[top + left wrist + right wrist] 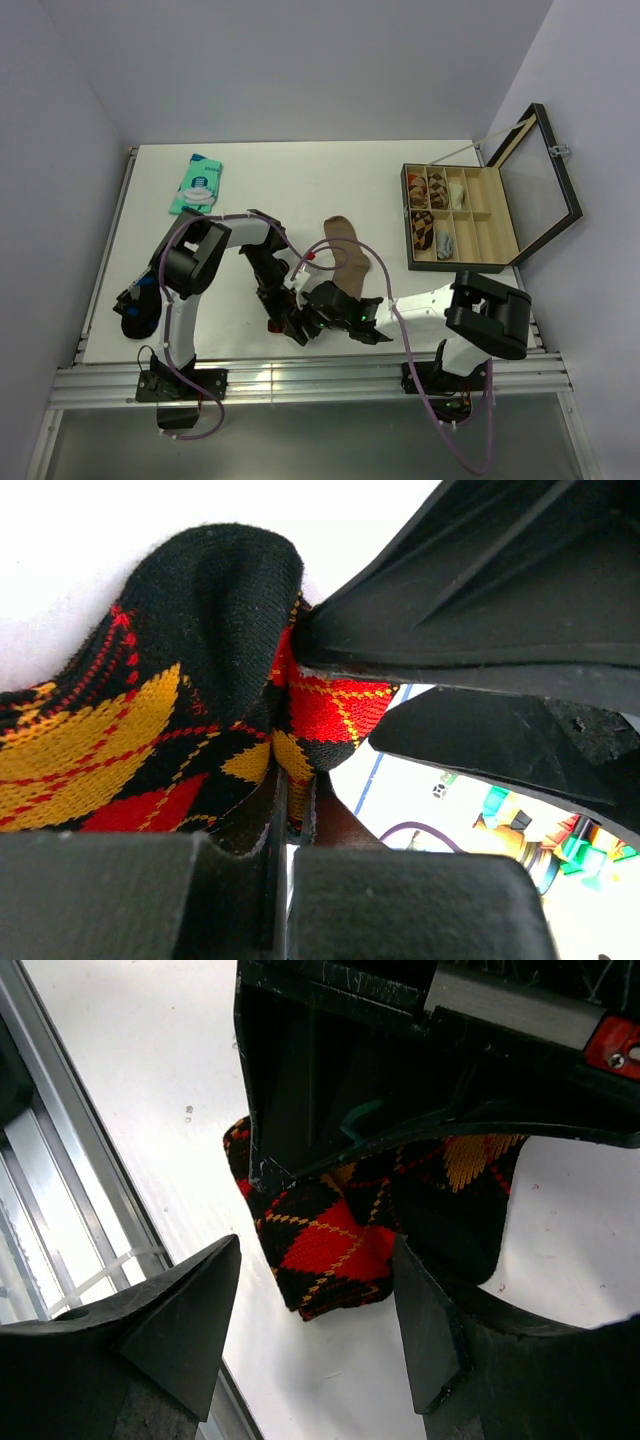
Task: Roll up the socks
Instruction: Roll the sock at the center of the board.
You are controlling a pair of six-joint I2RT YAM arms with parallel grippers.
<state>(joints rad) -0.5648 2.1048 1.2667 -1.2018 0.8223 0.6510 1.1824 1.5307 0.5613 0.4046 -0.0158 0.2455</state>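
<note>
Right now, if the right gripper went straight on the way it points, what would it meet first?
The black argyle sock, just ahead between the open fingers of the right gripper, though depth is unclear.

The left claw (283,830) is pinching the argyle sock (330,1250) and blocking the way just ahead of the right claw (318,1248), whose jaws are standing spread; the tan sock (347,250) is lying just behind them, while the surface (300,180) beyond is offering open passage
</note>
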